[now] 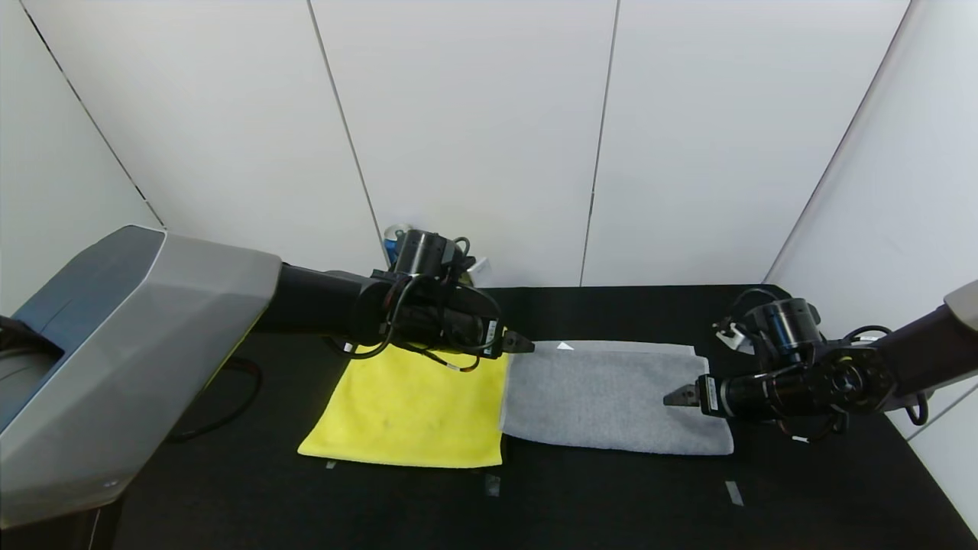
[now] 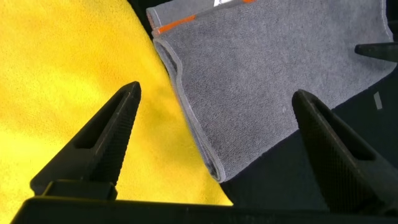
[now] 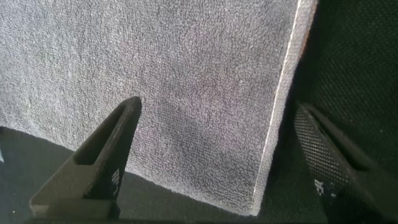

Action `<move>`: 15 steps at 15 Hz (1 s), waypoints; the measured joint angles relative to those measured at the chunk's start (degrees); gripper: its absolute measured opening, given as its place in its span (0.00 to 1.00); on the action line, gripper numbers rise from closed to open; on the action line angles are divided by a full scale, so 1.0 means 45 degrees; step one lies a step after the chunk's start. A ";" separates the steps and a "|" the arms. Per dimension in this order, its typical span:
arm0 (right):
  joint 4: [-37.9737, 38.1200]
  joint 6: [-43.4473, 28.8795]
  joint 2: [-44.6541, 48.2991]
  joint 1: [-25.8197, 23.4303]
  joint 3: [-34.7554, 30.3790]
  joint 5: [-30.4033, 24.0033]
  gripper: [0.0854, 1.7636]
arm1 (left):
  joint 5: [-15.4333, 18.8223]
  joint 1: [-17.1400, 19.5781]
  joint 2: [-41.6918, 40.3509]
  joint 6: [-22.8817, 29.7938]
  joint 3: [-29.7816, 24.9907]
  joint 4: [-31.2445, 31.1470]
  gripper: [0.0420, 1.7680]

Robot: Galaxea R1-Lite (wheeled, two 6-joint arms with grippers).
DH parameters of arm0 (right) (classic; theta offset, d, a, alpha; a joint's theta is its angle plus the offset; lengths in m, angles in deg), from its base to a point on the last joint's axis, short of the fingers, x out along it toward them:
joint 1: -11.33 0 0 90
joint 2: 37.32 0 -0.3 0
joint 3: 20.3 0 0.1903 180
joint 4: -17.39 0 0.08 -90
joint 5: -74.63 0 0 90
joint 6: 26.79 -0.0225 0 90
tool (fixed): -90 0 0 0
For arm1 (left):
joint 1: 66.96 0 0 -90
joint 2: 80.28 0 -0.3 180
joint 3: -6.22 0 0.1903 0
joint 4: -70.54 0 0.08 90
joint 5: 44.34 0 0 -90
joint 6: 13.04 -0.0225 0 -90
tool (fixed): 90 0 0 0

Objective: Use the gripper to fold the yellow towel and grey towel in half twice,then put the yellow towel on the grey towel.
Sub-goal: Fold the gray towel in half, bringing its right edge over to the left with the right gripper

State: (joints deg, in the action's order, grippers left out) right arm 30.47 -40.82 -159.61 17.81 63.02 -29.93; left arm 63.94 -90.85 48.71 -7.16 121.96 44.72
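Grey terry towel beside yellow microfibre

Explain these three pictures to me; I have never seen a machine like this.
This is a two-armed robot at a black table. The wide picture comes from a camera on its head; the other two come from cameras on its wrists, looking past each pincer's fingers. On the table lie a yellow towel and, right beside it, a folded grey towel. The left pincer is at the grey towel's far left corner, the right pincer over its right end. Both are open and hold nothing.
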 joint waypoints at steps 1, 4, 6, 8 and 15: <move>-0.0011 0.0049 -0.0043 0.0014 0.0000 0.0000 0.87 | 0.0000 0.0000 -0.0011 0.0000 0.0000 0.0000 0.97; -0.0024 0.0127 -0.0141 0.0019 0.0000 0.0000 0.59 | 0.0000 0.0014 -0.0385 0.0005 0.0000 -0.0019 0.97; -0.0030 0.0127 -0.0198 0.0019 -0.0003 -0.0005 0.47 | 0.0000 0.0014 -0.1653 0.0000 0.0000 -0.0008 0.97; -0.0035 0.0127 -0.0228 0.0024 -0.0003 -0.0005 0.22 | 0.0003 0.0014 -0.3189 0.0000 0.0011 0.0005 0.97; -0.0030 0.0119 -0.0228 0.0005 0.0016 -0.0030 0.04 | 0.0000 0.0033 -0.1390 0.0000 -0.0014 -0.0019 0.97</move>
State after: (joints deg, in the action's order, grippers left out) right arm 30.33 -40.28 -160.64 17.83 63.10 -30.06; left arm 63.94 -90.71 42.46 -7.16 121.89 44.63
